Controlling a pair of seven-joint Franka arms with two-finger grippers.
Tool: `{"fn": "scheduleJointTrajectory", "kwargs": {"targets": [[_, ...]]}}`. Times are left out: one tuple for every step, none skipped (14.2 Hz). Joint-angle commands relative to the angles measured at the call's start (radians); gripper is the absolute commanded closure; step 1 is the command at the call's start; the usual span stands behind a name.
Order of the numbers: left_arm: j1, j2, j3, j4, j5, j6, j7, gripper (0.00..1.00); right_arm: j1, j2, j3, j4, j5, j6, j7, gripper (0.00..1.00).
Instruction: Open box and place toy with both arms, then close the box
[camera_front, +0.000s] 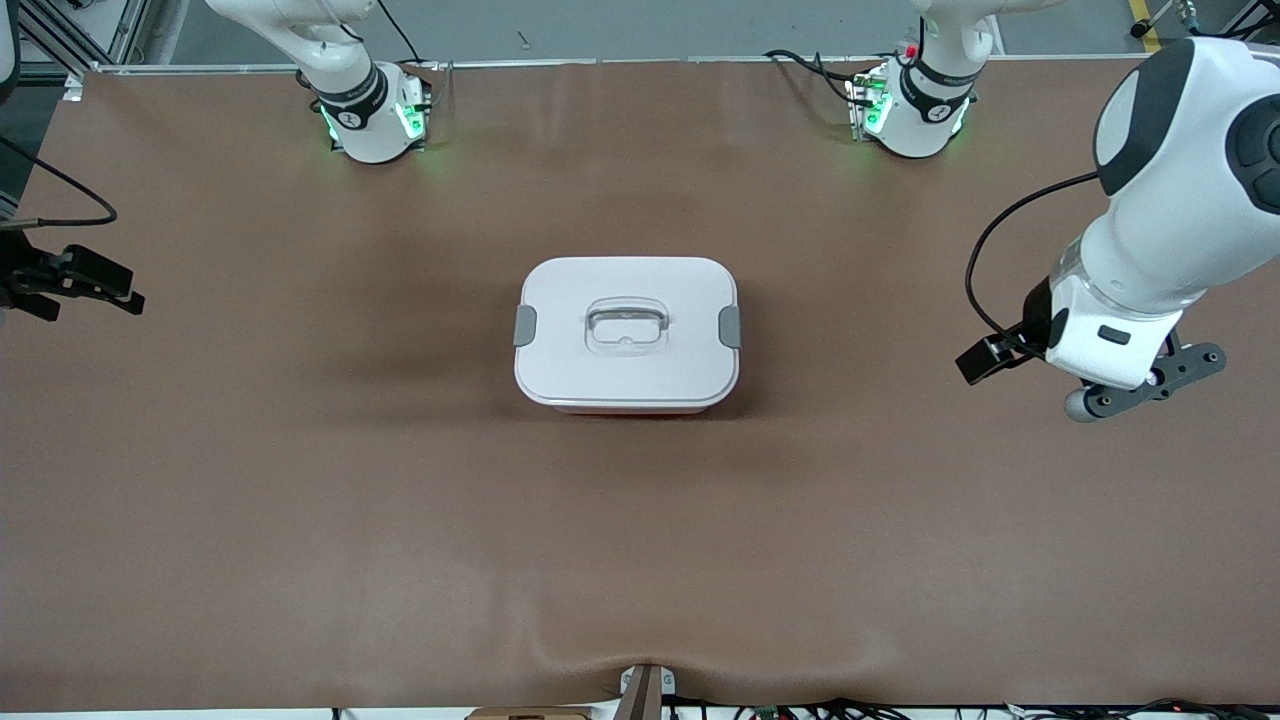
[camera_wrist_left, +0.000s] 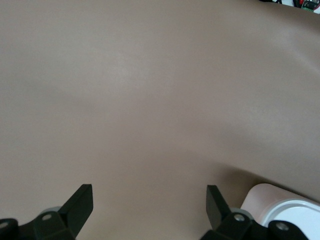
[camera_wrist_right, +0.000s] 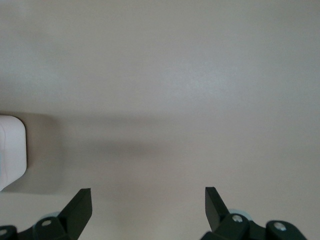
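The box stands closed in the middle of the brown table, its white lid on. Both grey side clips lie against it, and I cannot see what is inside. The clear handle sits in the lid's centre. The left gripper hangs over bare table toward its own end, fingers apart and empty. The right gripper does likewise at its end. The table around the box is bare.

the box lid hides its contents (right gripper partly cropped).
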Motion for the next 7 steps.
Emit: {"fn": "scheduleJointTrajectory", "kwargs": {"targets": [[0.015, -0.010, 0.009, 0.008, -0.014, -0.015, 0.077, 0.00, -0.004, -0.012, 0.004, 0.003, 0.011, -0.016, -0.005, 0.00], [0.041, -0.011, 0.006, 0.008, -0.011, -0.015, 0.105, 0.00, -0.004, -0.012, 0.004, 0.003, 0.011, -0.015, -0.004, 0.00], [0.049, -0.021, 0.008, 0.008, -0.013, -0.024, 0.140, 0.00, -0.004, -0.012, 0.004, 0.003, 0.011, -0.014, -0.004, 0.00], [0.067, -0.025, 0.008, 0.011, -0.013, -0.052, 0.180, 0.00, -0.004, -0.010, 0.004, 0.003, 0.011, -0.016, -0.005, 0.00], [0.096, -0.028, 0.005, 0.013, -0.011, -0.067, 0.229, 0.00, -0.004, -0.010, 0.004, 0.003, 0.011, -0.016, -0.005, 0.00], [0.125, -0.030, 0.000, 0.013, -0.011, -0.077, 0.292, 0.00, -0.004, -0.010, 0.004, 0.003, 0.013, -0.016, -0.005, 0.00], [0.144, -0.047, 0.003, 0.013, -0.013, -0.080, 0.344, 0.00, -0.004, -0.010, 0.004, 0.003, 0.013, -0.015, -0.005, 0.00]]}}
